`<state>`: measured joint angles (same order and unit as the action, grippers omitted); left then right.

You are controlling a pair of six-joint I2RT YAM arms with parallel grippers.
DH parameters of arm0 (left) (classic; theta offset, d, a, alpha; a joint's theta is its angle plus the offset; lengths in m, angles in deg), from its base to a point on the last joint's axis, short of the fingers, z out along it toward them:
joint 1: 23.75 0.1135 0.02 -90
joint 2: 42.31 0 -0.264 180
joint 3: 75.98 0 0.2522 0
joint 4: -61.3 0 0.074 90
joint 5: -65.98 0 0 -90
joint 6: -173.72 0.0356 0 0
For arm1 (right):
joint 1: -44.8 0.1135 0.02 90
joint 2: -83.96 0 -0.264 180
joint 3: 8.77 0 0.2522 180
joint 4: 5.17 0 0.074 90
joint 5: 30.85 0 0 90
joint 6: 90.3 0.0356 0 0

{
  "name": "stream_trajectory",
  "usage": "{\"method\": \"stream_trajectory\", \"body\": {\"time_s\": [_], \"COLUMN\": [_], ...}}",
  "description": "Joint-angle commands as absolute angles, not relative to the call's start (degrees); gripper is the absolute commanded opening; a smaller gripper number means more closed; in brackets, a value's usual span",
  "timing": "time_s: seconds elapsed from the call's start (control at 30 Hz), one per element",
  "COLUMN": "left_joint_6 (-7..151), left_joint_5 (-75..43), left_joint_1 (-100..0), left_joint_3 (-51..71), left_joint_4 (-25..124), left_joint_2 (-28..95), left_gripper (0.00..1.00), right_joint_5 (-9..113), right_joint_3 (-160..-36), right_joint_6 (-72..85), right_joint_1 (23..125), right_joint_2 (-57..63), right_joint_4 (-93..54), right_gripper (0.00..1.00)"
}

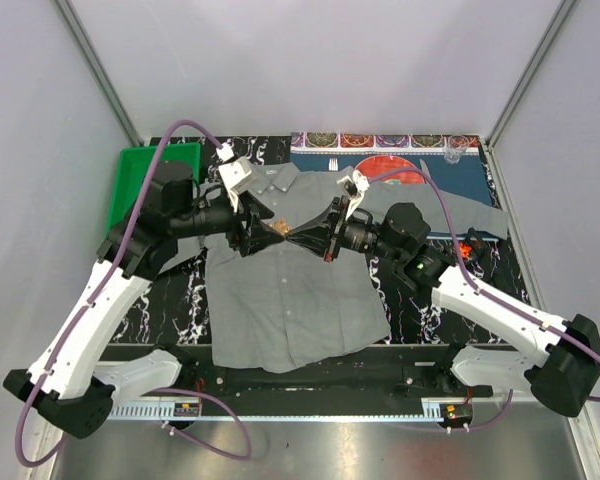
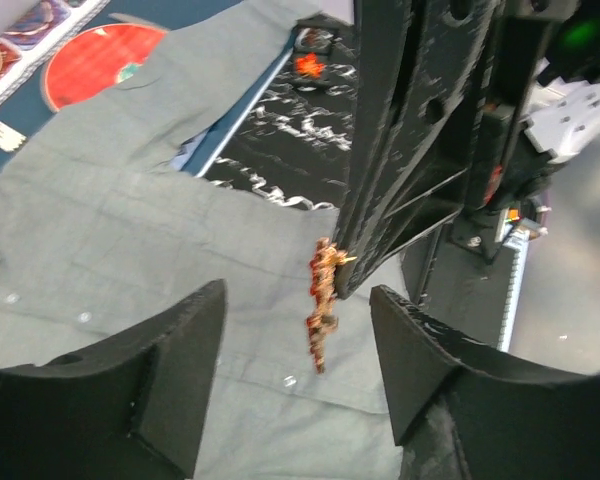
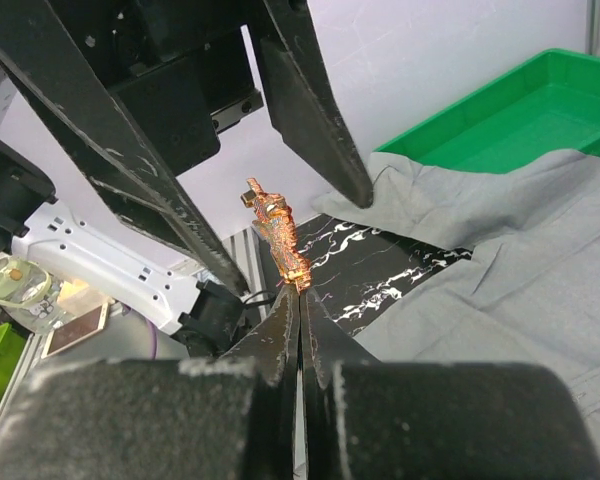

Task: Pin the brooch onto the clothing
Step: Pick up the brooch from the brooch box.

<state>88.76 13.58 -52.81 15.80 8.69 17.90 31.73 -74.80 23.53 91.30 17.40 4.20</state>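
The grey shirt (image 1: 290,300) lies flat on the black marbled table, collar towards the back. My two grippers meet above its chest. My right gripper (image 1: 288,237) is shut on the lower end of the small gold and red brooch (image 3: 279,232), which stands up from its tips (image 3: 300,292). My left gripper (image 1: 268,232) is open, with one finger (image 3: 310,110) on each side of the brooch and not touching it. In the left wrist view the brooch (image 2: 322,305) hangs between my open left gripper (image 2: 298,292), above the shirt (image 2: 130,260).
A green tray (image 1: 145,175) stands at the back left, partly under a sleeve. A blue patterned placemat (image 1: 420,160) with a red disc lies at the back right, with a clear cup (image 1: 455,152) on it. A small orange item (image 1: 472,243) lies by the right sleeve.
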Motion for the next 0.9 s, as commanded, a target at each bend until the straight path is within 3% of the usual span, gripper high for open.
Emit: {"method": "stream_trajectory", "body": {"time_s": [0.0, 0.17, 0.5, 0.67, 0.8, 0.87], "left_joint_6": [85.1, 83.8, 80.6, 80.3, 79.9, 79.1], "left_joint_5": [22.9, 23.6, 24.7, 25.9, 25.5, 25.5], "left_joint_1": [-52.6, -52.6, -52.6, -52.6, -51.9, -50.8], "left_joint_3": [18.1, 17.3, 18.1, 17.8, 17.5, 17.2], "left_joint_4": [14.1, 14.5, 14.5, 14.6, 14.5, 14.9], "left_joint_2": [19.1, 20.4, 22.3, 22.3, 21.8, 21.4], "left_gripper": [0.61, 0.55, 0.32, 0.08, 0.00, 0.00], "right_joint_5": [30.2, 29.8, 28.5, 27.6, 27.4, 28.0], "right_joint_3": [-76.8, -77.1, -76.8, -76.8, -76.8, -76.1], "right_joint_6": [23.6, 23.3, 21.8, 21.3, 20.4, 20.1], "right_joint_1": [91.3, 91.2, 91.3, 91.3, 91.3, 91.2], "right_joint_2": [19.3, 19.1, 19.7, 19.8, 20.4, 21.2], "right_joint_4": [4.2, 4.5, 4.7, 4.5, 3.6, 3.0], "right_gripper": [0.00, 0.00, 0.00, 0.00, 0.00, 0.09]}}
